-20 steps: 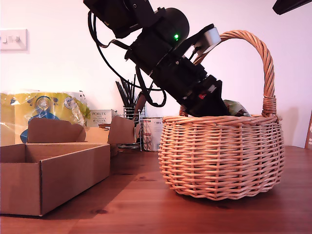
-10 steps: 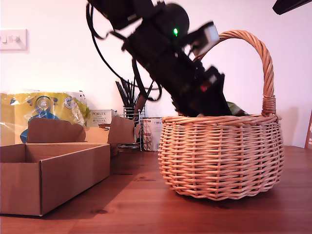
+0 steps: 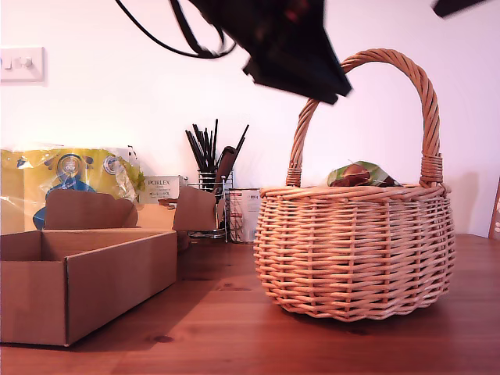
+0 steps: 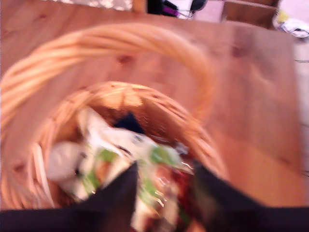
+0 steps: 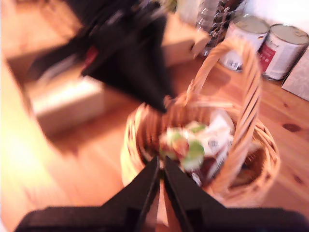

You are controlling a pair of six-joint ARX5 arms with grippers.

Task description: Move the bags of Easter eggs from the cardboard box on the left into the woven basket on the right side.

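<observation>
Bags of Easter eggs: a heap of bags of Easter eggs (image 4: pixel 140 159) lies inside the woven basket (image 3: pixel 355 250), right of centre in the exterior view. One white-and-green bag (image 3: pixel 359 173) peeks over the rim.

Cardboard box: the cardboard box (image 3: pixel 86 273) sits lower left in the exterior view, well apart from the basket. Its inside is hidden, so I cannot tell whether any bags remain.

First hand: my first hand (image 4: pixel 161 193) hangs above the basket, at the upper centre of the exterior view. Its fingers (image 4: pixel 120 193) are spread with nothing between them.

Second hand: my second hand (image 5: pixel 158 188) looks at the basket from further off, fingers pressed together and empty.

Handling: the bags look light, soft and crinkly. Their glossy film is likely slippery and the eggs inside may crack under a hard squeeze. A pinch on a crimped top seam or a loose fold seems safest.

Surface: the wooden counter (image 3: pixel 219 320) is reddish-brown, smooth and level.

Room: a white wall carries a light switch (image 3: pixel 21 64) at upper left. A yellow plastic pack (image 3: pixel 70 176), a Porlex carton (image 3: pixel 160 187) and a wire utensil holder (image 3: pixel 209 183) stand behind the box.
</observation>
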